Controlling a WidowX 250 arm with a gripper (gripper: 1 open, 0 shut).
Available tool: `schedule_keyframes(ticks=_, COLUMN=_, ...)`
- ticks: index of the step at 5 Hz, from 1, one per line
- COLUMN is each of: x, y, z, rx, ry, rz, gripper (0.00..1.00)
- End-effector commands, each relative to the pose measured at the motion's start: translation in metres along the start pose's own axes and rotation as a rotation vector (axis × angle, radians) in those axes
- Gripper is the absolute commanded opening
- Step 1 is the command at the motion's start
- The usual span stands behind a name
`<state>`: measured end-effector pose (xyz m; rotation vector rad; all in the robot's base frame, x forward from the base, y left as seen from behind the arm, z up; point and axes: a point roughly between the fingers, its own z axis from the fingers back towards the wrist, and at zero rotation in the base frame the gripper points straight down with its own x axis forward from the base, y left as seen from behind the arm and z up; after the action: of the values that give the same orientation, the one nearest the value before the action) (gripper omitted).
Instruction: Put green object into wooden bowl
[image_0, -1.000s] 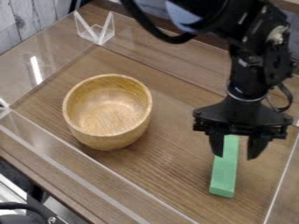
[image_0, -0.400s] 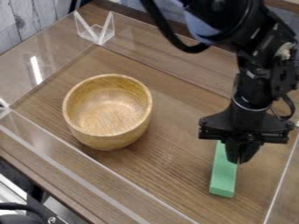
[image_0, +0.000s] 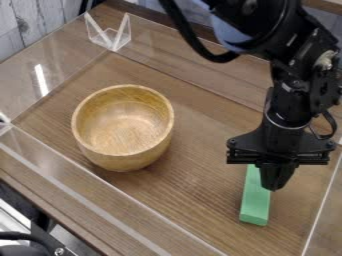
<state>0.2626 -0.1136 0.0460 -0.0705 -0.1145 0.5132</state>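
The green object (image_0: 257, 203) is a flat bright green bar lying on the wooden table at the lower right, its far end hidden under my gripper. My gripper (image_0: 273, 176) points straight down and its black fingers are shut together over that far end of the bar. The bar still rests on the table. The wooden bowl (image_0: 123, 125), round and light tan with thick walls, sits to the left of the gripper and holds nothing.
Clear acrylic walls fence the table, with an edge (image_0: 318, 225) close to the right of the bar and another along the front left. A small clear stand (image_0: 108, 34) sits at the back left. The black arm (image_0: 294, 70) rises above the gripper.
The gripper's fingers stood spread over the bar's far end a second ago; they have since closed together. The bar and bowl have not moved.
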Motion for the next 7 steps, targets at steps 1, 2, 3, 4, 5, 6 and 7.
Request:
schedule_keyframes(ticks=1, x=0.001, y=-0.006, z=0.028, rx=-0.044, ry=-0.025, rz=-0.066, gripper=0.00)
schedule_keyframes(ticks=2, x=-0.001, y=-0.005, z=0.049, rx=-0.056, ry=-0.010, rz=-0.154, gripper=0.00)
schedule_keyframes(ticks=3, x=0.003, y=0.003, z=0.079, rx=-0.068, ry=0.002, rz=-0.239, gripper=0.00)
schedule_keyframes(ticks=4, x=0.008, y=0.018, z=0.102, rx=-0.080, ry=0.003, rz=-0.278, gripper=0.00)
schedule_keyframes(ticks=5, x=0.015, y=0.023, z=0.094, rx=-0.071, ry=0.000, rz=-0.266, gripper=0.00)
schedule_keyframes(ticks=6, x=0.015, y=0.027, z=0.082, rx=-0.058, ry=0.009, rz=-0.256, gripper=1.00)
schedule_keyframes(ticks=7, x=0.013, y=0.029, z=0.063, rx=-0.040, ry=0.008, rz=-0.223, gripper=1.00)
